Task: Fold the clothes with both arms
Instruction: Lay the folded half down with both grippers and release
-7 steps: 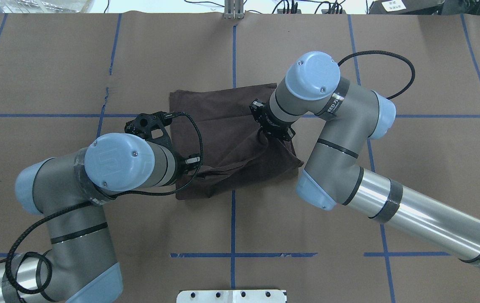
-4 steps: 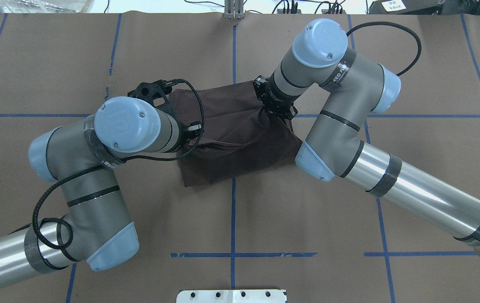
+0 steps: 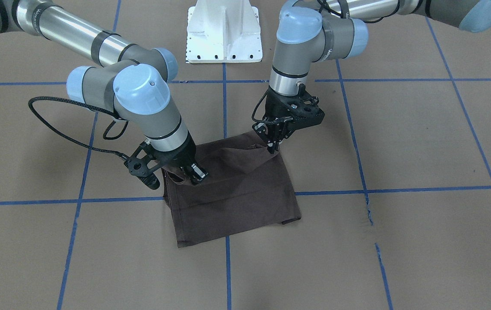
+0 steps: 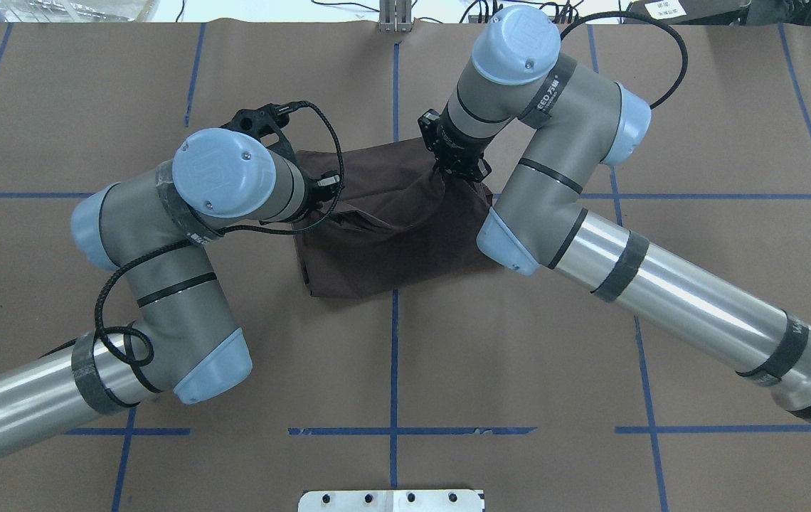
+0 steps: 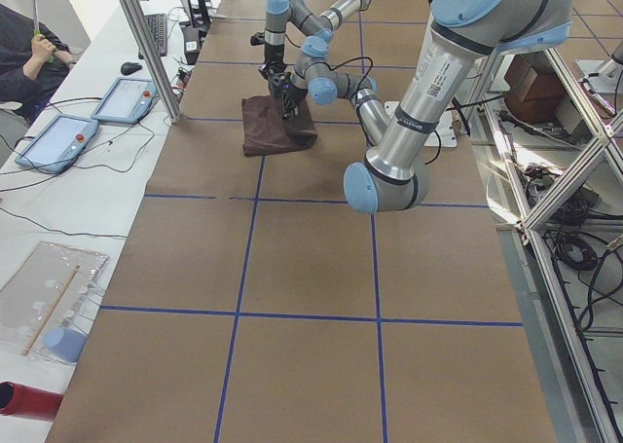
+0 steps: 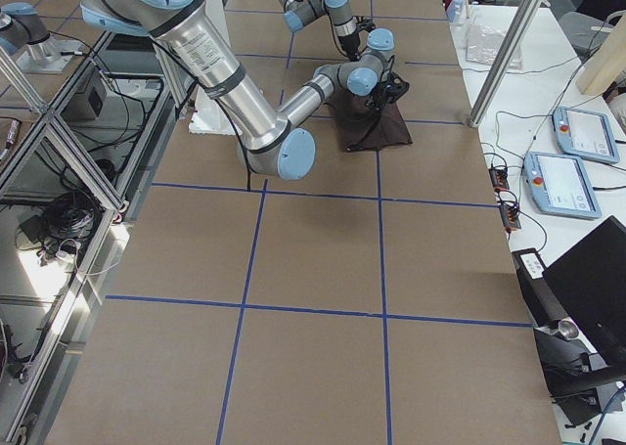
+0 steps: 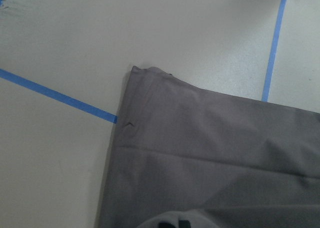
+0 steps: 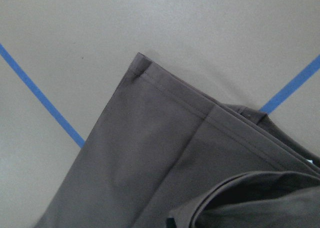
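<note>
The dark brown T-shirt (image 4: pixel 391 242) lies as a folded rectangle at the table's middle, also in the front-facing view (image 3: pixel 237 202). My left gripper (image 4: pixel 324 195) is shut on its raised edge on the left side; in the front-facing view it (image 3: pixel 273 145) pinches a lifted corner. My right gripper (image 4: pixel 459 174) is shut on the same raised edge on the right side, also shown front-facing (image 3: pixel 189 175). The held layer hangs draped over the lower layer. Both wrist views show flat shirt corners (image 7: pixel 150 87) (image 8: pixel 150 82) on the table. Collar and lettering are hidden.
Brown paper with blue tape lines (image 4: pixel 394 427) covers the table. The white pedestal (image 3: pixel 224 34) stands at the robot's side. Touch panels (image 5: pixel 58 141) and a seated person (image 5: pixel 24 54) are beyond the table's far edge, with more panels in the right view (image 6: pixel 577 186).
Both grippers have moved away from the robot with the shirt's near edge in them. The folded-over layer now reaches further toward the far edge, and the shirt's visible outline is shorter.
</note>
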